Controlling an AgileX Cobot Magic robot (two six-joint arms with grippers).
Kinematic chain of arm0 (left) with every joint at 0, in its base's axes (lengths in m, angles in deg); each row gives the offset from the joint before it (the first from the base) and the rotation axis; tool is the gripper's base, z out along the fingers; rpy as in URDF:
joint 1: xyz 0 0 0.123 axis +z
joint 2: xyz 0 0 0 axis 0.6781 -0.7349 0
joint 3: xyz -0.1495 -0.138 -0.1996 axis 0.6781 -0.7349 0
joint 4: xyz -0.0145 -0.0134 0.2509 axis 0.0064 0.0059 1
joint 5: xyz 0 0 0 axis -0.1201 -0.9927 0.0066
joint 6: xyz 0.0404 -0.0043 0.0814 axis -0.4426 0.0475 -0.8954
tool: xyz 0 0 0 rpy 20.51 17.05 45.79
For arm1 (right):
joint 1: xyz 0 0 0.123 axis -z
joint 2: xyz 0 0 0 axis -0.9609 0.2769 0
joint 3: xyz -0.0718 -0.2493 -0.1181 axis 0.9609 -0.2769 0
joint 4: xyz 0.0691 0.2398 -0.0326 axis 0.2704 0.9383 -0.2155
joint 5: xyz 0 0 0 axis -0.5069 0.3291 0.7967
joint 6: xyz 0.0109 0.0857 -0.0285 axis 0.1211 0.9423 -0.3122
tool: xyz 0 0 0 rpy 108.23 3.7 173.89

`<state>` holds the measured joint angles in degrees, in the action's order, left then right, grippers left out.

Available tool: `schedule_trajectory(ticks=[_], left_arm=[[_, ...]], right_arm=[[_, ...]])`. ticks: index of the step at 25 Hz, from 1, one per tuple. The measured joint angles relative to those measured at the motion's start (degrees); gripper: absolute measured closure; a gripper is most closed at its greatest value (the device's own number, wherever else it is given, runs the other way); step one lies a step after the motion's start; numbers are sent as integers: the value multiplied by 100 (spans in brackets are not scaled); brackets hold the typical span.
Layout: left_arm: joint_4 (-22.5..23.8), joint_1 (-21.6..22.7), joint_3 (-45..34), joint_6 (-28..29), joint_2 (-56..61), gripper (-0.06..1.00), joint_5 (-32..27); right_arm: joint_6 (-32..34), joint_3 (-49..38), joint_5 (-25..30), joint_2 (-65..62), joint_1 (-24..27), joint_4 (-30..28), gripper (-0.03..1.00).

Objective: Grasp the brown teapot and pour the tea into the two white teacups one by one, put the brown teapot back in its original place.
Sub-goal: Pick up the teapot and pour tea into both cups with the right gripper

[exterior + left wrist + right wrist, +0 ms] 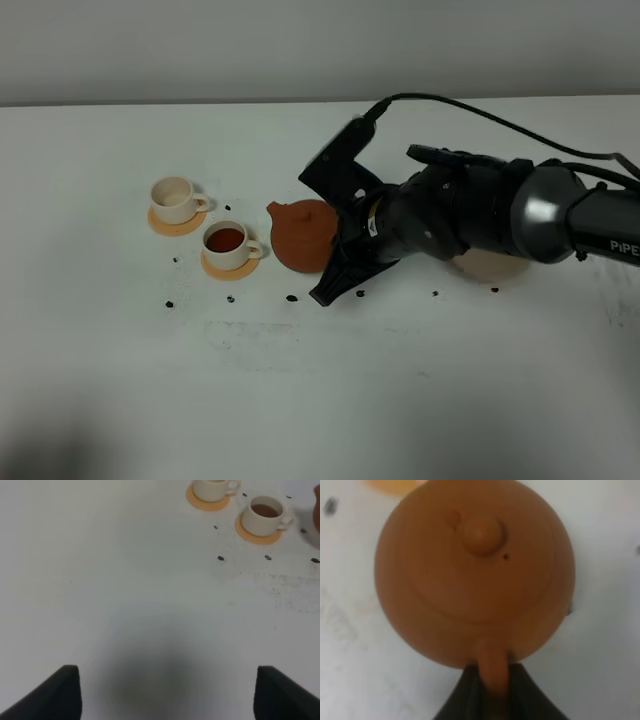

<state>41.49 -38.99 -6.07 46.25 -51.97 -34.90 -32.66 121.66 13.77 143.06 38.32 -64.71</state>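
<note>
2 white cups stand on orange coasters: the empty cup at 10 o'clock from the tea-filled cup. The right pincer grips the brown teapot by its handle, at that cup's 3 o'clock. The left pincer is spread open over the tabletop.

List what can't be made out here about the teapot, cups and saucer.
- Saucer: exterior high view, mostly hidden under the right arm.
- Far teacup: left wrist view, cut off by the frame edge, so its contents cannot be seen.
- Brown teapot: right wrist view, blurred, spout out of sight.
- Black specks: too small to identify in any view.
</note>
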Motion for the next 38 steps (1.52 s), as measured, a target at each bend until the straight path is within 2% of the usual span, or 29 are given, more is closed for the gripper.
schedule_trajectory(ticks=[6,11,23,29,38], left_arm=[[0,0,0,0,0,27,0],[0,0,0,-6,0,27,0],[0,0,0,-6,0,27,0],[0,0,0,-11,0,27,0],[0,0,0,-11,0,27,0]], right_arm=[[0,791,343,97,91,-474,88],[-261,1613,704,605,91,-625,88],[-790,3269,962,1625,27,-1053,88],[-1219,3351,956,1784,-147,-1326,88],[-1460,3357,676,1947,-391,-2172,88]])
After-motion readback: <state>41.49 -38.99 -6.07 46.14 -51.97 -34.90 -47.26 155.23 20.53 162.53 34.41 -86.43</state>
